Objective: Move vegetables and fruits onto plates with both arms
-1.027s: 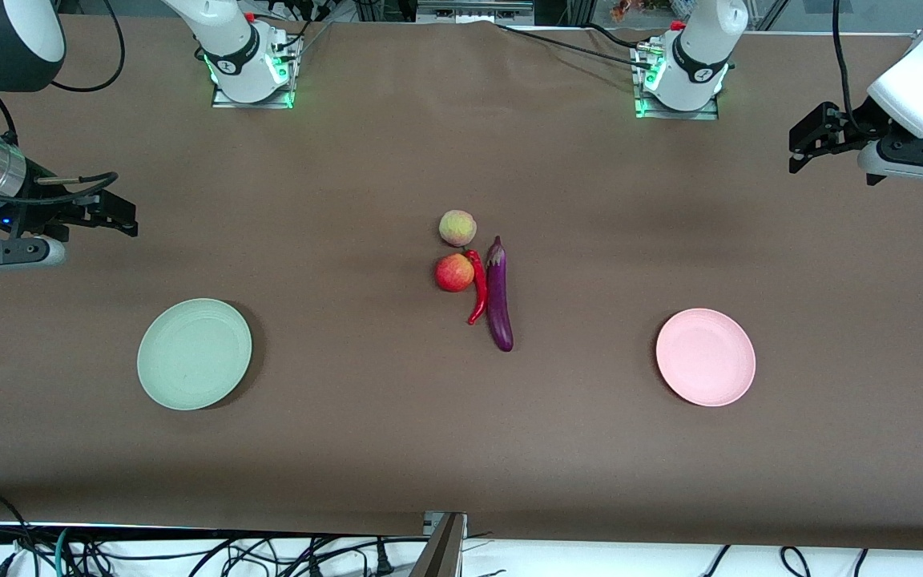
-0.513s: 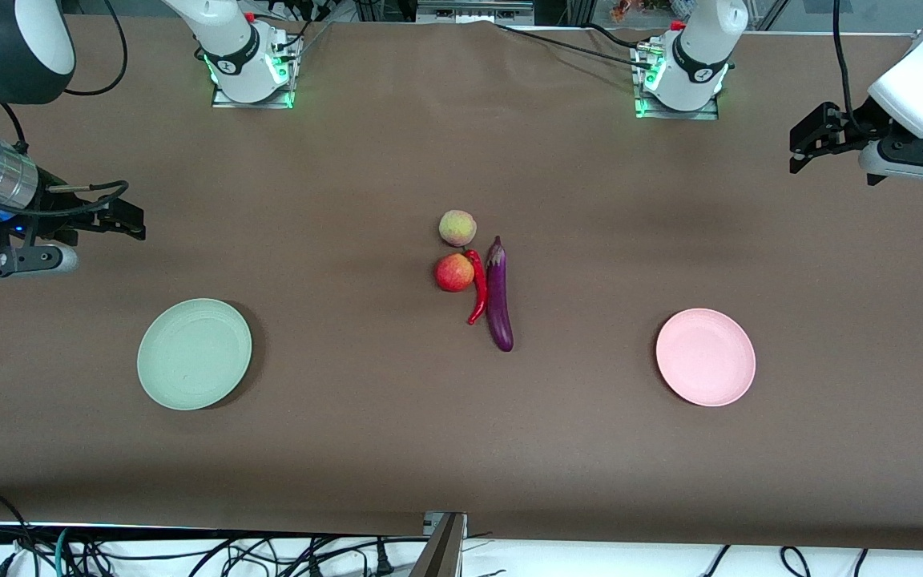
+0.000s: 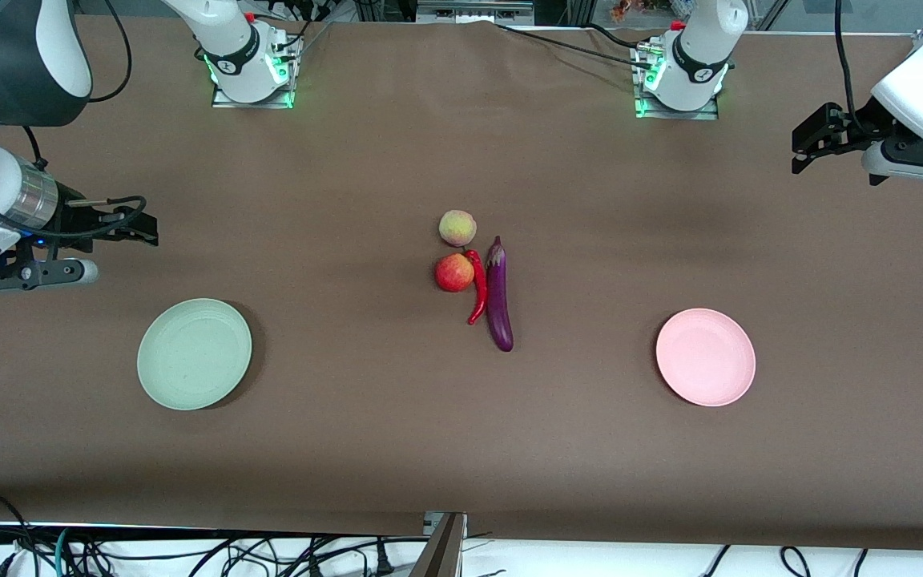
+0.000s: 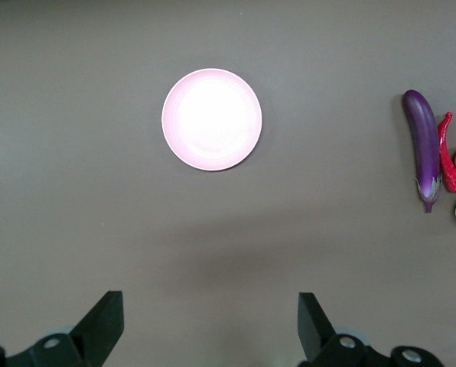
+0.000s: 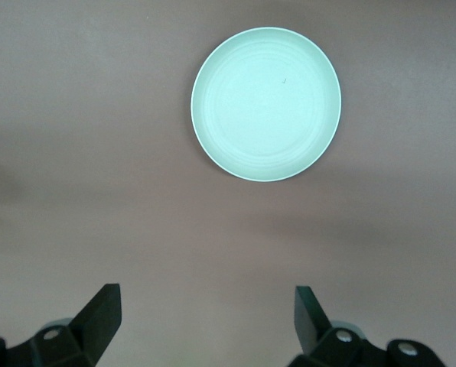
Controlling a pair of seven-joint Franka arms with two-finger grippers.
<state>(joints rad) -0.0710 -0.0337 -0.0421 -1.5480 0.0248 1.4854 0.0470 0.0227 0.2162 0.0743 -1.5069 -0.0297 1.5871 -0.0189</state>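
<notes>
At the table's middle lie a pale peach-like fruit, a red fruit, a red chili pepper and a purple eggplant, close together. The mint green plate sits toward the right arm's end and the pink plate toward the left arm's end, both bare. My right gripper hovers open over bare cloth, with the green plate in its wrist view. My left gripper hangs open over the table's end. Its wrist view shows the pink plate and the eggplant.
Brown cloth covers the table. The two arm bases stand along its edge farthest from the front camera. Cables and a metal post lie past the edge nearest that camera.
The right arm has swung its gripper a little toward the table's middle. The left arm has barely shifted. The produce and plates lie where they were.
</notes>
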